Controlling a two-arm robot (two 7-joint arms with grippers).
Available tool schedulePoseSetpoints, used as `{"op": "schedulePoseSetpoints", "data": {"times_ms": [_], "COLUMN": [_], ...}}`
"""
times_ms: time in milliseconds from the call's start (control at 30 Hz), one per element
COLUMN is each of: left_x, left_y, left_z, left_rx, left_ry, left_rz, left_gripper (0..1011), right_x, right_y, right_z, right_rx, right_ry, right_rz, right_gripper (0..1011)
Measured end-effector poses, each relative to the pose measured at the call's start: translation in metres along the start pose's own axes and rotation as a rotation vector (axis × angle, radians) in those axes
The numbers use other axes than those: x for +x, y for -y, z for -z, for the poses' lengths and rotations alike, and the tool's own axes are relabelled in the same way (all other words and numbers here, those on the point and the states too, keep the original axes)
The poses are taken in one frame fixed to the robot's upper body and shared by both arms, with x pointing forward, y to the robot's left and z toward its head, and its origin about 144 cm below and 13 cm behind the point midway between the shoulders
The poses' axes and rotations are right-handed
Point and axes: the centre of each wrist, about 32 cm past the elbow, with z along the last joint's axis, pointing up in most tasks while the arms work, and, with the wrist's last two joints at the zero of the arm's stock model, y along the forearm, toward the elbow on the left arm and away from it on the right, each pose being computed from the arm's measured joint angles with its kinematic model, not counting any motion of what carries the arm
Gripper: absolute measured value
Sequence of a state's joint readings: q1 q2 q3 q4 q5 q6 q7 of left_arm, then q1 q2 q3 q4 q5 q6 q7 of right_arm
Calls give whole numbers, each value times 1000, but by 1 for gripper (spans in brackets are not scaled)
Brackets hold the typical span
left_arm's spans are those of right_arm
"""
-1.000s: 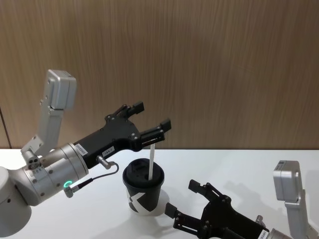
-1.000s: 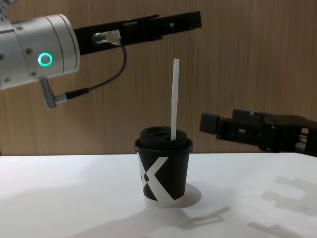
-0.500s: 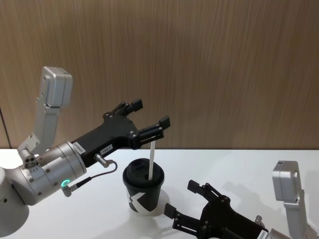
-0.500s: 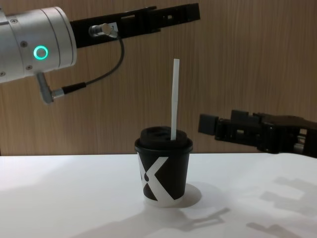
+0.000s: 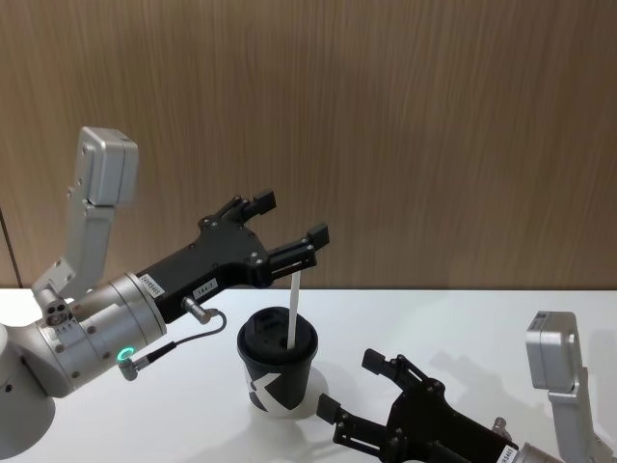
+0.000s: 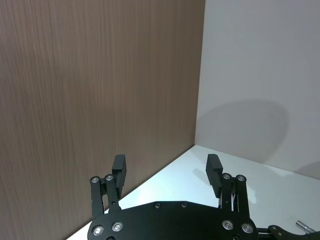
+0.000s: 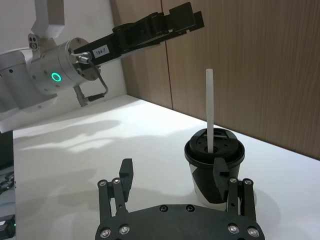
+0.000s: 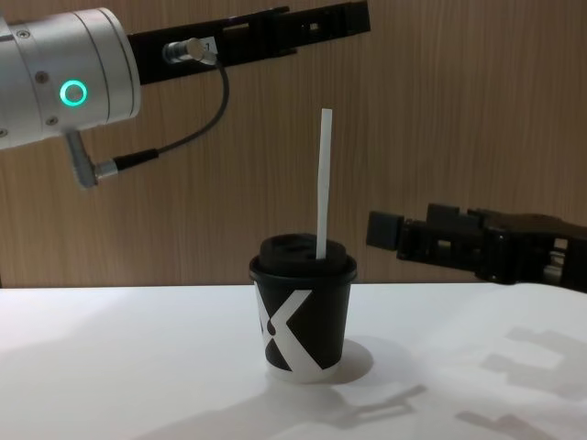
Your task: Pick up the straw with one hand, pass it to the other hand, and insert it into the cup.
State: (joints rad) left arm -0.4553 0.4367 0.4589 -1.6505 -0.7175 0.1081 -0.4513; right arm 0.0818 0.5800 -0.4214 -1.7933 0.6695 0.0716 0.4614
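Two grippers idle, fingers spread and empty: right gripper low at five o'clock, cup at centre with straw upright through lid, left gripper above at eleven o'clock. Insertion apparently complete; nothing left.

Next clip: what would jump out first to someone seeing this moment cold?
The white straw standing upright through the domed lid of the black cup at the middle of the white table. Above it, the left gripper hangs open, clear of the straw's top, its silver wrist glowing with a green ring. To the cup's right, the open right gripper hovers lower than the left one.
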Motion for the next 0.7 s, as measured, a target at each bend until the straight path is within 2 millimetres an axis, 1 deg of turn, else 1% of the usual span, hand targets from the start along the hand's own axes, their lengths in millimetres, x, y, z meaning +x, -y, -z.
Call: {"op": "schedulePoseSetpoints", "data": {"times_ms": [700], "left_x": [0], "left_y": [0], "left_z": [-1], "left_rx": [-1], "left_ry": [0], "left_rz": [0], "left_gripper": [1002], "right_x": [0], "right_y": [0], "right_z": [0], "right_rx": [0], "right_ry": [0], "right_rz": [0], "right_gripper": [1001]}}
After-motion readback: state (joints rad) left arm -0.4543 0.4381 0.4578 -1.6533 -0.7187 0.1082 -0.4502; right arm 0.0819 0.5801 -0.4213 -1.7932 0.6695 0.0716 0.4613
